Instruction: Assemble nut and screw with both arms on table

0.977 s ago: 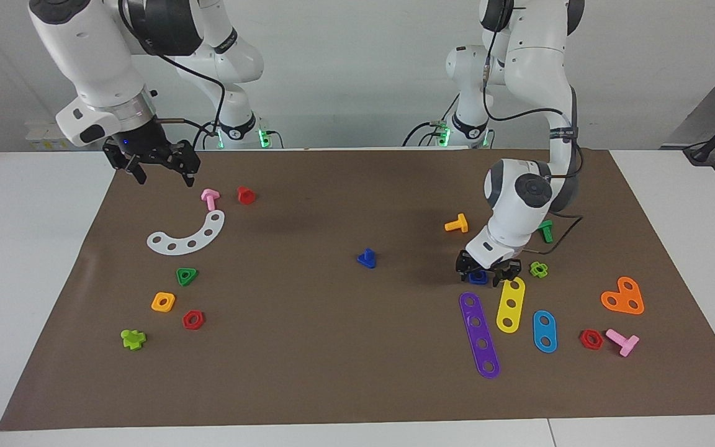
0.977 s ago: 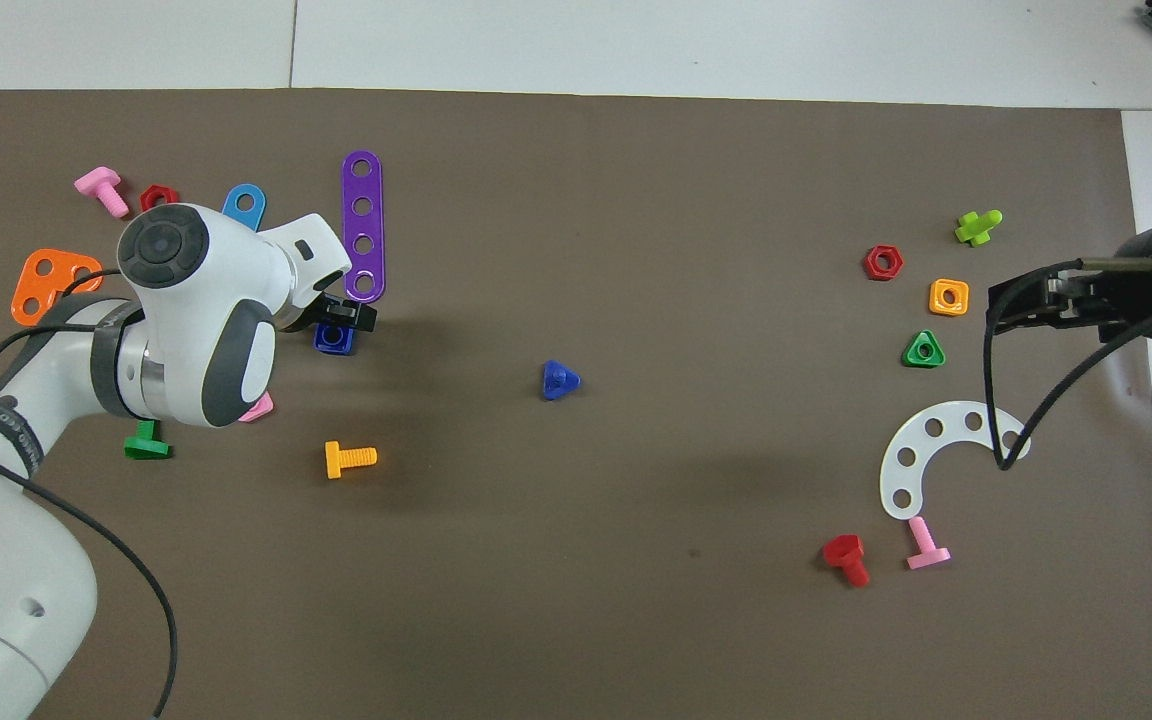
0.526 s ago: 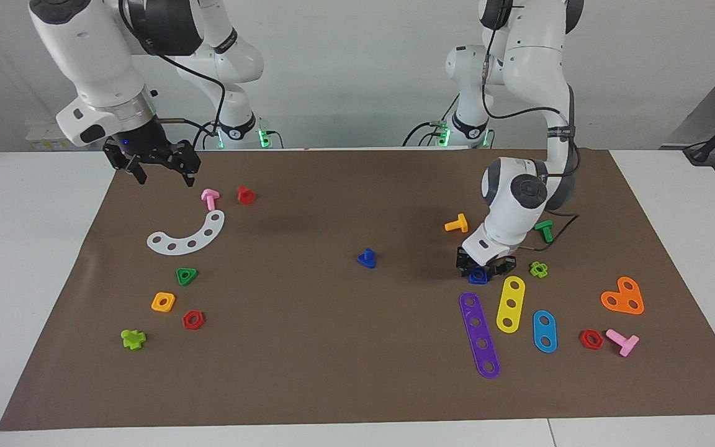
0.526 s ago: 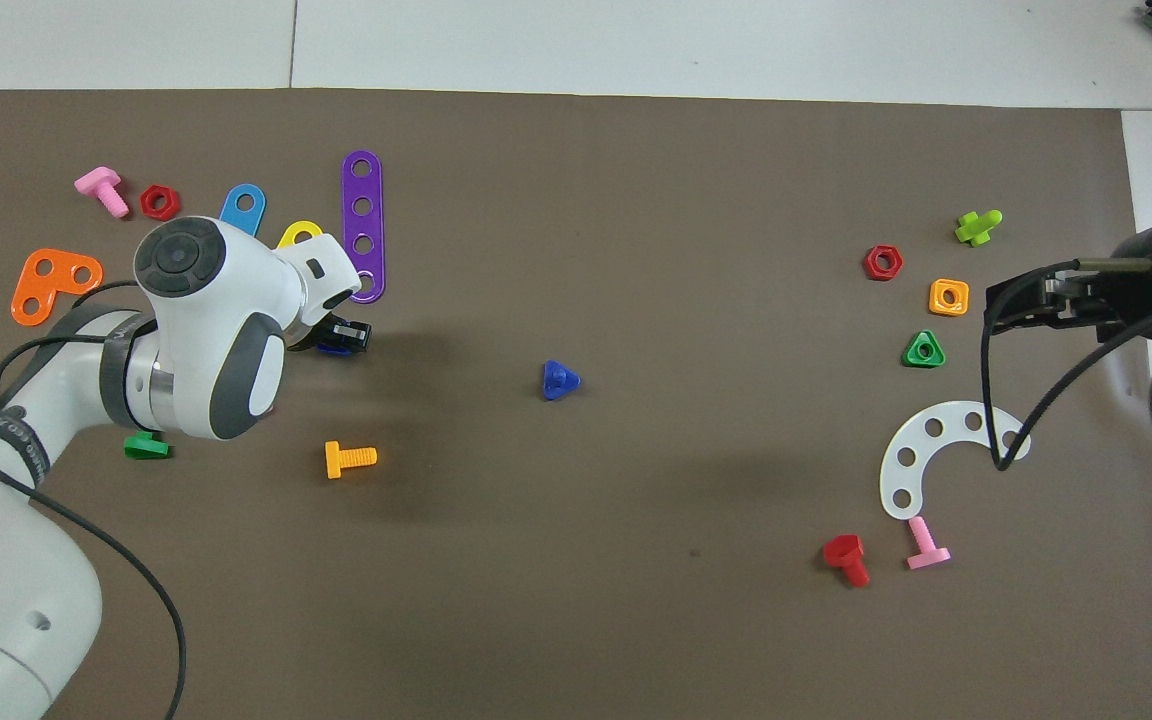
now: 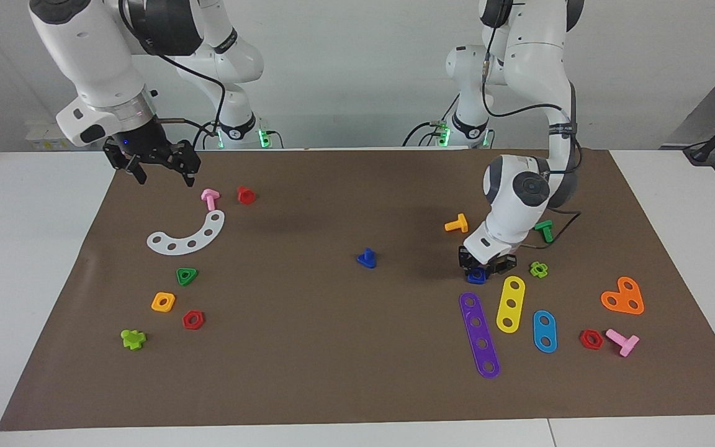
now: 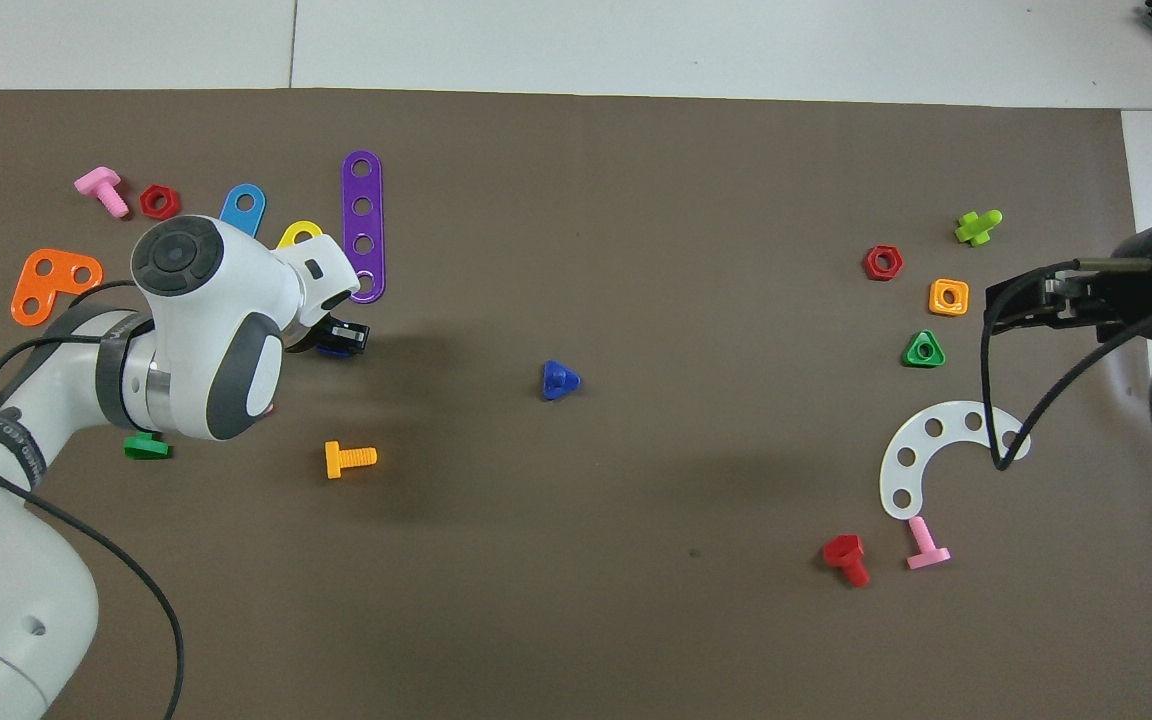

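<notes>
The dark-blue square nut (image 5: 476, 276) lies on the brown mat (image 5: 332, 360) toward the left arm's end, next to the purple strip; it is mostly hidden in the overhead view (image 6: 330, 350). My left gripper (image 5: 480, 266) is down on it and shut on it, at or just above the mat; it also shows in the overhead view (image 6: 342, 338). The dark-blue screw (image 5: 366, 258) stands alone on its triangular head at mid-table, also in the overhead view (image 6: 559, 380). My right gripper (image 5: 160, 169) waits open and empty above the mat's corner at its own end, also in the overhead view (image 6: 1014, 305).
Purple (image 5: 479, 335), yellow (image 5: 510, 303) and blue (image 5: 544, 331) strips, an orange bolt (image 5: 457, 223) and a green bolt (image 5: 545, 230) crowd the left gripper. A white curved strip (image 5: 187, 234), green triangular nut (image 5: 187, 275) and orange nut (image 5: 163, 302) lie toward the right arm's end.
My left gripper's fingers have closed in on the dark-blue nut and the hand has drawn slightly toward the robots. The right arm has not moved.
</notes>
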Controlling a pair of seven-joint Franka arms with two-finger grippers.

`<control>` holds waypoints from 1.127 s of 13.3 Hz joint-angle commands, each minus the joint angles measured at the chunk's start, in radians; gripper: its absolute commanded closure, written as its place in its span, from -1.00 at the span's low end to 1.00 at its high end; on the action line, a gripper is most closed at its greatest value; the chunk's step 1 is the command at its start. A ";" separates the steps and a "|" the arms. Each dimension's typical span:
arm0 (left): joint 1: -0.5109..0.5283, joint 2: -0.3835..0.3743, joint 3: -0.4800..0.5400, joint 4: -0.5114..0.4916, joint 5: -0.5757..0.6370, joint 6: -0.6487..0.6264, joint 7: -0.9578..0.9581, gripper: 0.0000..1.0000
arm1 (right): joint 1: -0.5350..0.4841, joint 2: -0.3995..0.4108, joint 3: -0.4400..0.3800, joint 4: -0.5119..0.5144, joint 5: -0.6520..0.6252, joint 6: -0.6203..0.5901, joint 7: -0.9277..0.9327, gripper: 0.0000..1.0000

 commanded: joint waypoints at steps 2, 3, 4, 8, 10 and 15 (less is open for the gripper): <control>-0.129 0.006 0.013 0.071 -0.104 -0.013 -0.172 1.00 | -0.006 0.000 0.001 0.005 0.026 -0.008 -0.029 -1.00; -0.179 0.009 0.013 0.071 -0.104 0.010 -0.260 1.00 | -0.006 0.000 0.001 0.005 0.026 -0.008 -0.031 -1.00; -0.239 0.009 0.013 0.075 -0.105 0.027 -0.365 1.00 | -0.006 0.002 0.001 0.005 0.026 -0.008 -0.031 -1.00; -0.385 0.010 0.011 0.106 -0.108 0.022 -0.505 1.00 | -0.006 0.000 0.001 0.005 0.026 -0.008 -0.031 -1.00; -0.418 0.010 0.011 0.101 -0.110 0.019 -0.533 1.00 | -0.006 0.000 0.001 0.005 0.026 -0.008 -0.031 -1.00; -0.427 0.050 0.013 0.092 -0.099 0.034 -0.533 1.00 | -0.006 0.000 0.001 0.005 0.026 -0.008 -0.031 -1.00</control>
